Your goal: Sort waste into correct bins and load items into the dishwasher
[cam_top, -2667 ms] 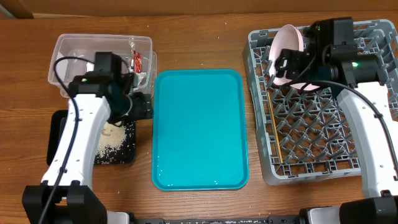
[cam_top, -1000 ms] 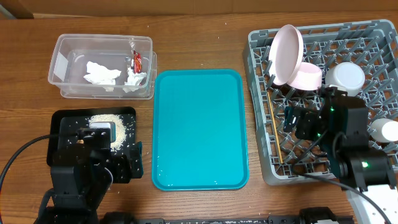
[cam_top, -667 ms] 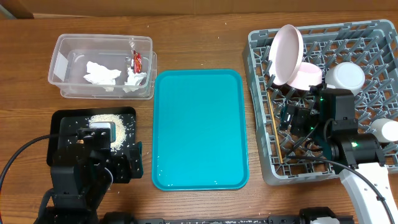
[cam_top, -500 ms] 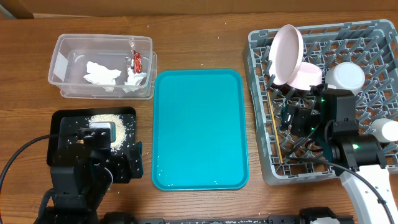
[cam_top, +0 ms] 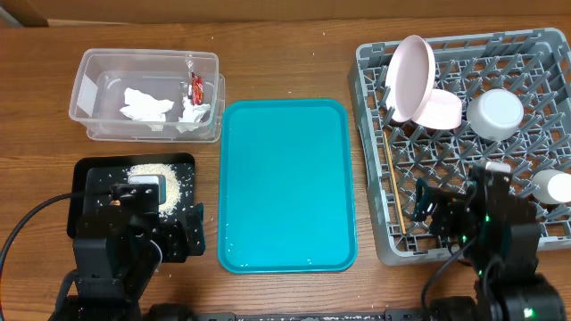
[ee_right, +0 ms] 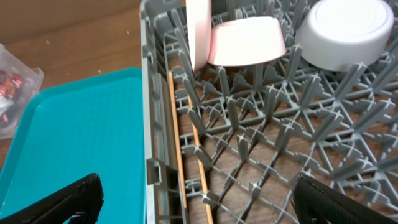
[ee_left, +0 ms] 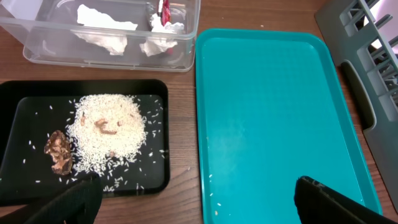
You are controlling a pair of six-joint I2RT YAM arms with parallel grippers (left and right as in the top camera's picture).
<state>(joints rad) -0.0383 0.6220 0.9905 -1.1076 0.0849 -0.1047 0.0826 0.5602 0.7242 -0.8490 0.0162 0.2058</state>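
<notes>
Wooden table [cam_top: 285,53]: teal tray [cam_top: 285,178], grey dish rack [cam_top: 370,116]; left end effector [ee_left: 196,199], right end effector [ee_right: 196,199] both apart.

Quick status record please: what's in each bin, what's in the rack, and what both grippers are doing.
clear tub: crumpled tissue, red wrapper
black tray: rice, brown lump
dish rack: plate upright, leaning bowl, upturned bowl, cup at right edge, chopsticks along left side
teal tray: only a few pale specks
left gripper: jaws open, holding nothing
right gripper: jaws open, holding nothing
</notes>
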